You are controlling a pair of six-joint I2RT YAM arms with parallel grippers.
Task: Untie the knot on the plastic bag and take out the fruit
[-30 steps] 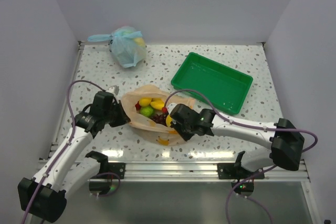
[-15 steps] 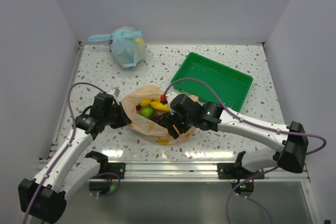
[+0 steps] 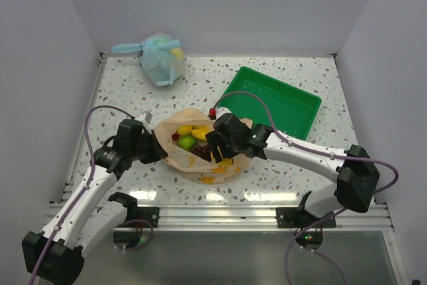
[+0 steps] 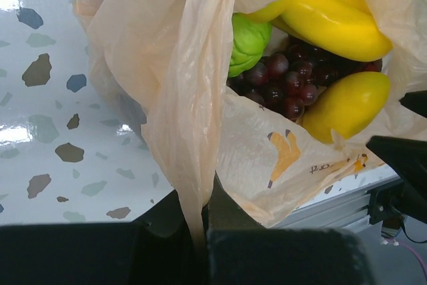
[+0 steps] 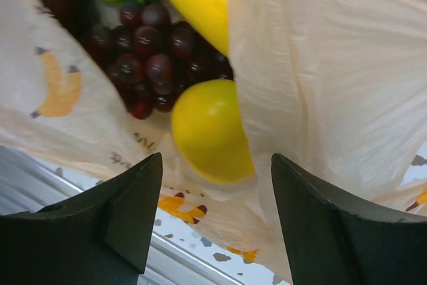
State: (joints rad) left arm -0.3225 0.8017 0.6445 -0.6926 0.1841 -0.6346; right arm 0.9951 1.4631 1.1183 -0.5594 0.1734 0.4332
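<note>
The plastic bag lies near the table's front with its mouth open; the knot is out of view. Inside it are a green lime, dark grapes, a yellow banana and a yellow mango. My left gripper is at the bag's left side, shut on a stretched strip of its rim. My right gripper stands open over the bag's right half, fingers either side of the mango, which lies under a fold of plastic, not touching it.
A green tray sits at the back right, just beyond the right arm. A tied light blue bag rests at the back left. The metal rail of the table's front edge runs close in front of the orange bag.
My right gripper has opened and swung from the bag's front right edge up over its mouth. The left gripper still holds the rim in the same place.
</note>
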